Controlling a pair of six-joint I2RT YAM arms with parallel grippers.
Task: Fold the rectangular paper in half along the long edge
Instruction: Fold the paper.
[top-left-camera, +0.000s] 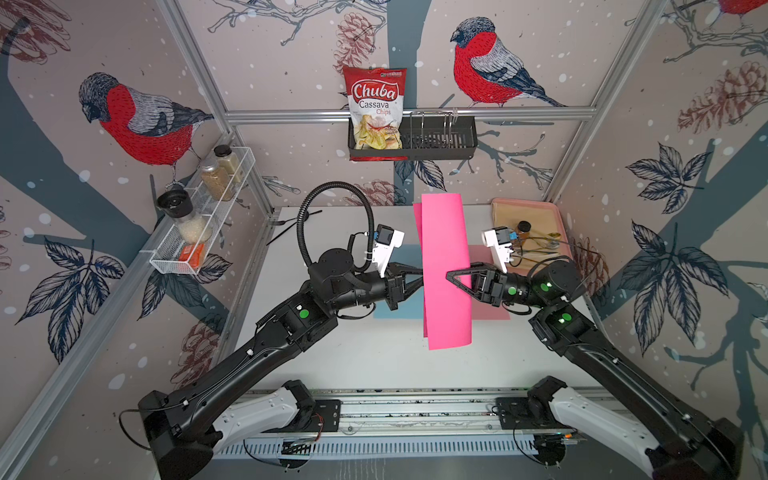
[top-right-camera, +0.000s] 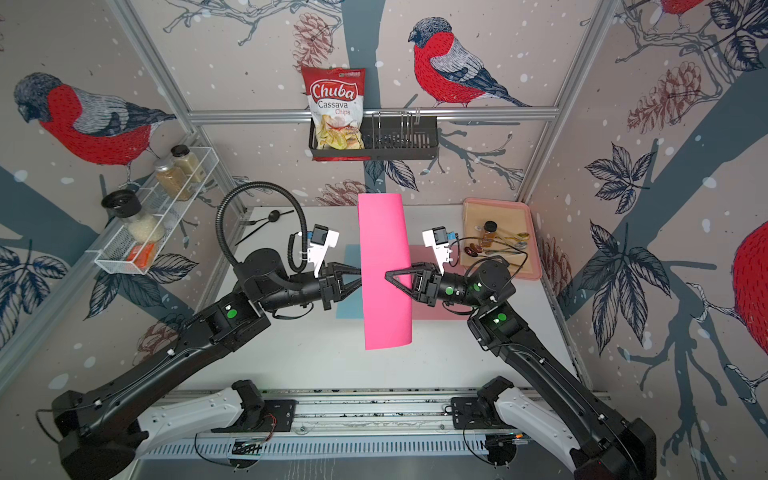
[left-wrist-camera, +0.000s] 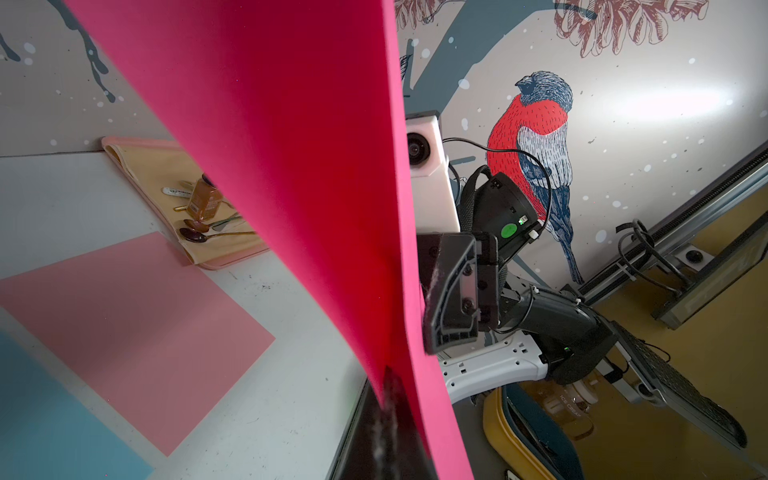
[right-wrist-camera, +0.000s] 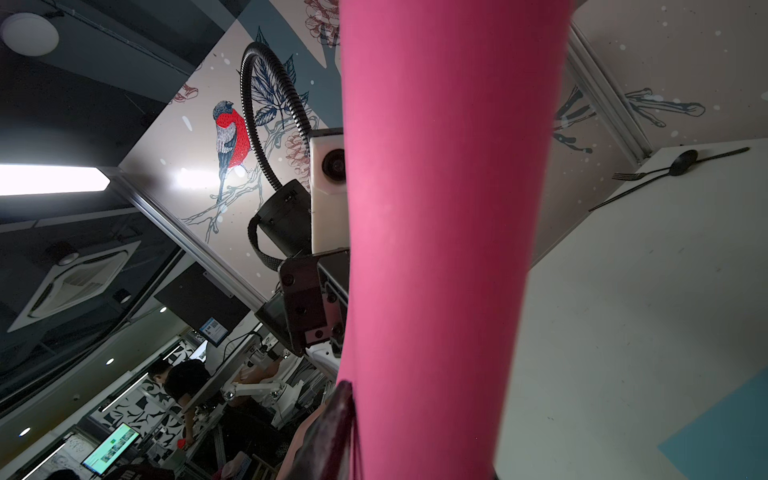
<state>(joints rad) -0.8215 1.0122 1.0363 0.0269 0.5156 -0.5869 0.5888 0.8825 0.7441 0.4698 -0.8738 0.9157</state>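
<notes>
Top views both showed the paper (top-left-camera: 444, 249) lifted over the centre of the table (top-left-camera: 353, 365). Its long axis ran 12 to 6 o'clock and it was bent loosely double. A second layer peeked out along the 9 o'clock side, and the round, uncreased bend faced 3 o'clock.

The left claw (top-left-camera: 419, 279), reaching in from 9 o'clock, was pressed together on that edge, pinching the paper near mid-length. The right claw (top-left-camera: 450, 276) came from 3 o'clock with one finger across the upper face at the bend. Its other finger was hidden, so whether it pinched or only straddled could not be told.

Setting the crease looked like the step in hand. Doing it well would mean keeping both long edges flush in the left pinch. The right claw would squeeze the bend at the middle first, then work toward 12 and 6 o'clock. It should not tug sideways, which could slide the layers apart.

A pink sheet (top-left-camera: 488, 314) and a blue sheet (top-left-camera: 399, 311) lay beneath, and a tray (top-left-camera: 524, 203) sat at 2 o'clock.
</notes>
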